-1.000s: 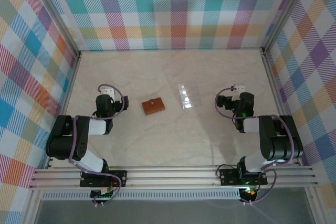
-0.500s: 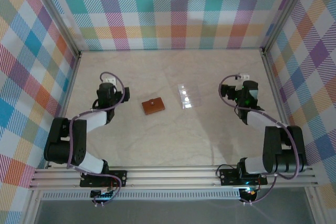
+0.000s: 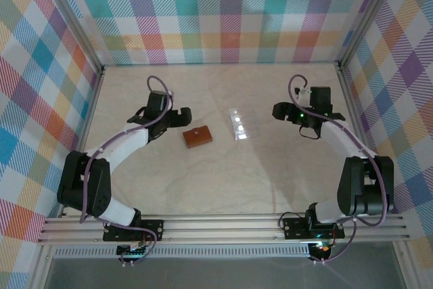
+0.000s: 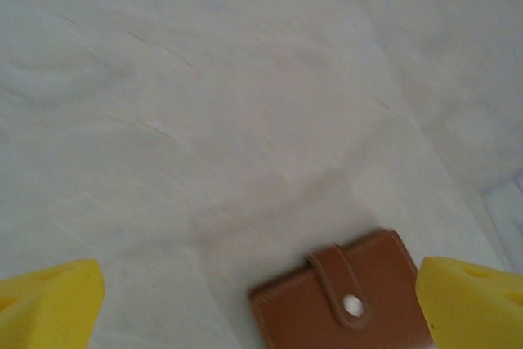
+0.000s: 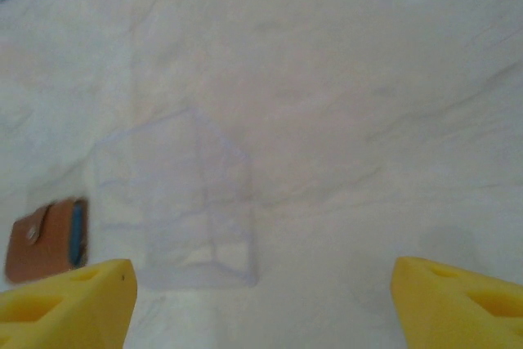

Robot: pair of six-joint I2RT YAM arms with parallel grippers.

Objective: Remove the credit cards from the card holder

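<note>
The card holder (image 3: 197, 137), a small reddish-brown leather wallet, lies folded shut on the table with its strap tab snapped over. In the left wrist view the card holder (image 4: 343, 304) sits at the bottom edge, right of centre. My left gripper (image 3: 181, 114) hovers just behind and left of it, and its yellow fingers (image 4: 49, 304) are spread wide, so the left gripper (image 4: 260, 308) is open and empty. My right gripper (image 3: 279, 111) is open too, well to the right. The right wrist view has the card holder (image 5: 41, 240) far left. The credit cards are hidden.
A clear plastic rectangle with white dots (image 3: 243, 124) lies between the card holder and my right gripper; it is faint in the right wrist view (image 5: 176, 202). Aluminium frame rails (image 3: 352, 99) and plaid walls bound the pale table (image 3: 223, 181).
Both arms have stretched forward and swung inward. The left gripper came close to the card holder, and the right gripper moved towards the clear rectangle. The card holder has not moved.
</note>
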